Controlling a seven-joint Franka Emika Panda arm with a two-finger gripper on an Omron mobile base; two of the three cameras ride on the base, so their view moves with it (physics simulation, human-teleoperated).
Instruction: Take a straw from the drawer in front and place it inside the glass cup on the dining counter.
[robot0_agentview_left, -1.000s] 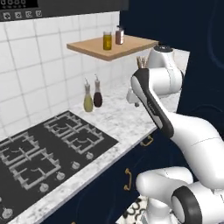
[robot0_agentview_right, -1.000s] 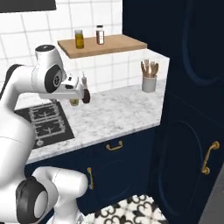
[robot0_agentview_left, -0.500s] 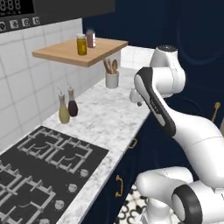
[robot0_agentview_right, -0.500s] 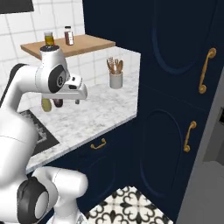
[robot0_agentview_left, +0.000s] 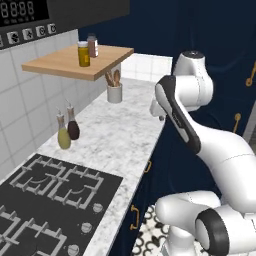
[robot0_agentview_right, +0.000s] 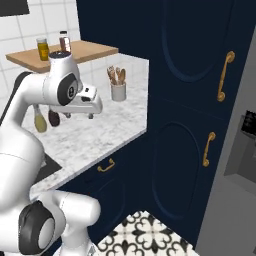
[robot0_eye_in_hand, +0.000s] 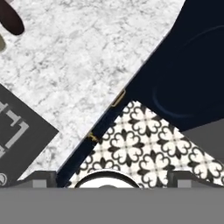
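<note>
Folded high above the white-grey marble worktop (robot0_agentview_left: 117, 135), elbow up; two-finger gripper (robot0_agentview_right: 91, 113) pointing down over its front edge, jaws spread wide, holding nothing.

At the upper left of the left base view, a dark appliance panel (robot0_agentview_left: 22, 17) above the tiled wall carries a pale digital display (robot0_agentview_left: 17, 9) whose digits read roughly as "8888". Below it runs a row of small round button symbols (robot0_agentview_left: 26, 33), too small to read. The jars on the wooden shelf (robot0_agentview_left: 75, 62) show no legible labels.
</note>
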